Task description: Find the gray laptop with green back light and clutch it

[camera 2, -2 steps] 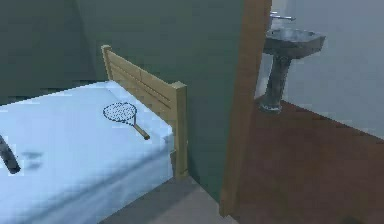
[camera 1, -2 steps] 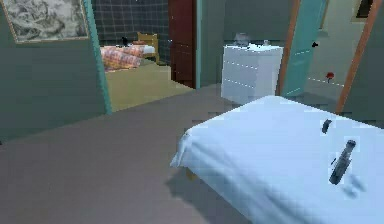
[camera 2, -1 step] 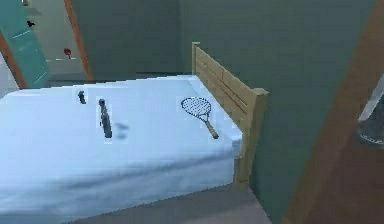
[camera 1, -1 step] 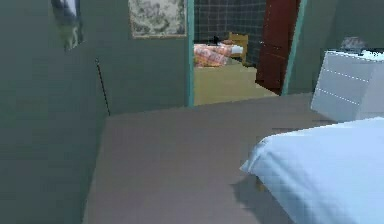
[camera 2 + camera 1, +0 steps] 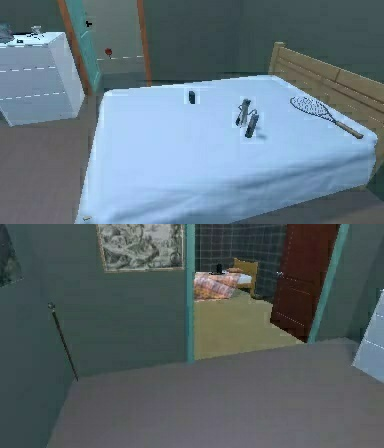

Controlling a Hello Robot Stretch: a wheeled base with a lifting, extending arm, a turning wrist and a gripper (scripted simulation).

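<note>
**White bed scanned, laptop yet to be placed**

Where the gray laptop lies cannot be told: nothing with a flat gray shell or a green glow is made out on the white bed (image 5: 150, 160). A tennis racket (image 5: 318, 106) is seen near the wooden headboard (image 5: 335, 85), with a small dark thing (image 5: 191, 96) and a dark-and-grey blob (image 5: 246, 119) further along the sheet. The pincer's state cannot be told, nor can anything be placed relative to it.

The step in hand is judged to be the search. Two failures are to be feared. Either of the two small things could be mistaken for the target and a grasp wasted on it, since both are too small to be named. Alternatively, the room beyond the doorway (image 5: 240, 319), where a second bed (image 5: 216, 284) is covered in pink, could be skipped. If that room is entered, the teal door frame (image 5: 190, 294) could be clipped by the base.
</note>
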